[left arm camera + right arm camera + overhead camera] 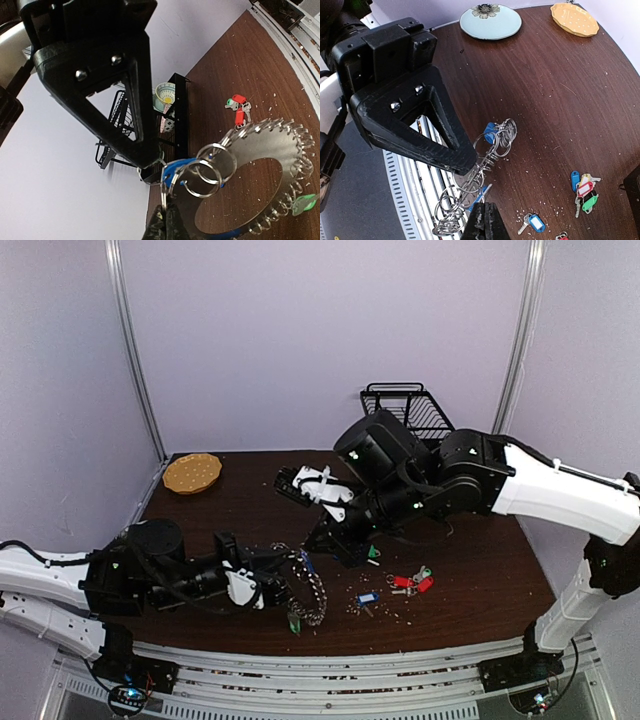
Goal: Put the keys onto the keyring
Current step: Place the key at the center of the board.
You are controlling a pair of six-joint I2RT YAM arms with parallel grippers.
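Left tool [159, 182] pressed together, pinching the keyring [212, 169] right where a blue tag [172, 167] hangs. Rest of the chain droops over the table [480, 570]. Right tool [472, 189] also pressed together, tips at the same chain, seemingly nipping it, though the view is cluttered. Loose keys [410, 582] lie on the table just right of the keyring

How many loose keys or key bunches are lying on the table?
3: a blue-tagged key near the front, a mostly red bunch right of it, a mixed-colour bunch behind them beneath the right arm. Others may be hidden.
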